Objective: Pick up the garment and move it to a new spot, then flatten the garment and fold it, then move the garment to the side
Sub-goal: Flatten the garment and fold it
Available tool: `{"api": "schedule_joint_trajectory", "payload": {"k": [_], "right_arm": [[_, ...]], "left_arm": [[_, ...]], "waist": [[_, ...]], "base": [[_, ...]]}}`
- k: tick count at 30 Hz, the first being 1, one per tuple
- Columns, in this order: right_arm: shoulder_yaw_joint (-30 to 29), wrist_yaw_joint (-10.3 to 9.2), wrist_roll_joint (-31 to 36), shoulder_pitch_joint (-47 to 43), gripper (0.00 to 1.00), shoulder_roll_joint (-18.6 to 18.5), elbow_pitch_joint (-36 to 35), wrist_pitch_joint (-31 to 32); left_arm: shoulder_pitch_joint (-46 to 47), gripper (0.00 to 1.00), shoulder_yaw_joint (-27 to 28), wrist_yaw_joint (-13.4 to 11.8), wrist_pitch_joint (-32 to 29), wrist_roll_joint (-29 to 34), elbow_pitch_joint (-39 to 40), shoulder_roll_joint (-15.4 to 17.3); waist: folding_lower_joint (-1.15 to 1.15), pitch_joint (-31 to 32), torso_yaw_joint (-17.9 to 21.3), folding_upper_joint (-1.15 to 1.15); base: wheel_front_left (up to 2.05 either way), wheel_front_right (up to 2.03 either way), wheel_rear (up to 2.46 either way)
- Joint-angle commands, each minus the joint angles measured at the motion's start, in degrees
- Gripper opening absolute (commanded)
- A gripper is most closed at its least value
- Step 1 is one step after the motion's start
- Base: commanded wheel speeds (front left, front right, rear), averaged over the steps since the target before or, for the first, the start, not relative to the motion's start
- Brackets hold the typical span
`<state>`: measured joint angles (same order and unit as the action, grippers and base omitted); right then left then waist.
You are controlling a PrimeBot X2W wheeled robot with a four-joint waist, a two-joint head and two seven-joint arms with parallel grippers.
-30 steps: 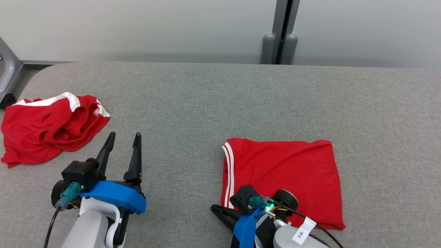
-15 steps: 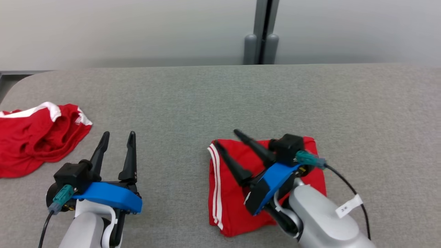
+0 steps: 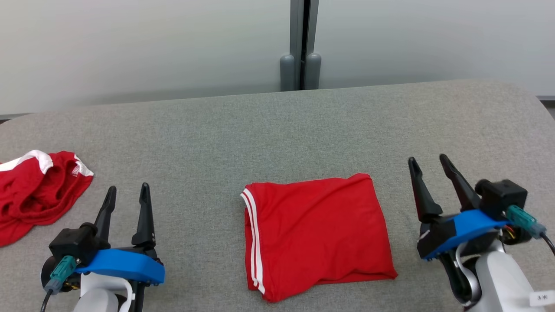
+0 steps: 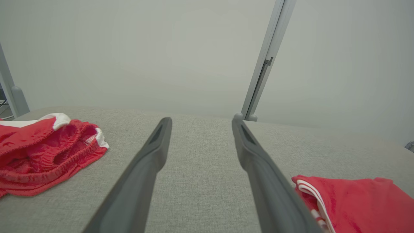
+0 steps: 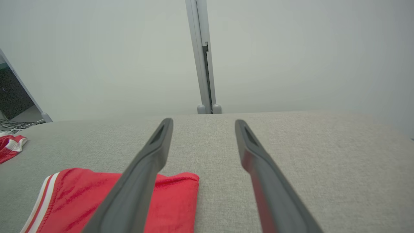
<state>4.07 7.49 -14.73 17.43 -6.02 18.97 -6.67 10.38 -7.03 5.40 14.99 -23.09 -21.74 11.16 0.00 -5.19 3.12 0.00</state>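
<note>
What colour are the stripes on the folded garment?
White: two thin stripes run down the left edge of the red folded garment, clearest in the head view.

Right gripper [image 5: 203,122], fingers spread and empty, over grey table [image 5: 323,155]; folded red garment [image 5: 81,197] lower left, partly behind one finger

I get bright, even, diffuse light across all three feeds. Shadows on the counter [image 3: 277,130] are faint and soft-edged. Both wrist views bend lines toward the edges, and the near fingers [image 4: 139,181] look soft.
</note>
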Motion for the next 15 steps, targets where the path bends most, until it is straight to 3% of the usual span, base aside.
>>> {"api": "schedule_joint_trajectory", "payload": {"k": [1,8,15], "right_arm": [[-1.46,0.01,1.24,-1.98,1.0,0.46,-1.68,0.74],[-4.9,0.01,3.58,-9.29,1.0,0.76,-8.01,2.1],[-6.36,0.01,3.71,-13.55,1.0,1.21,-9.87,2.25]], "left_arm": [[-0.63,1.0,0.5,0.02,0.26,0.53,0.23,0.07],[-2.26,1.0,2.19,0.23,0.26,1.13,-0.44,-0.39],[-3.5,1.0,3.01,0.38,0.26,1.83,-1.56,-0.13]], "waist": [[0.0,0.24,0.1,0.0],[0.0,1.99,0.07,0.0],[0.0,3.57,0.29,0.0]], "base": [[0.0,0.0,0.0],[0.0,0.0,0.0],[0.0,0.0,0.0]]}}
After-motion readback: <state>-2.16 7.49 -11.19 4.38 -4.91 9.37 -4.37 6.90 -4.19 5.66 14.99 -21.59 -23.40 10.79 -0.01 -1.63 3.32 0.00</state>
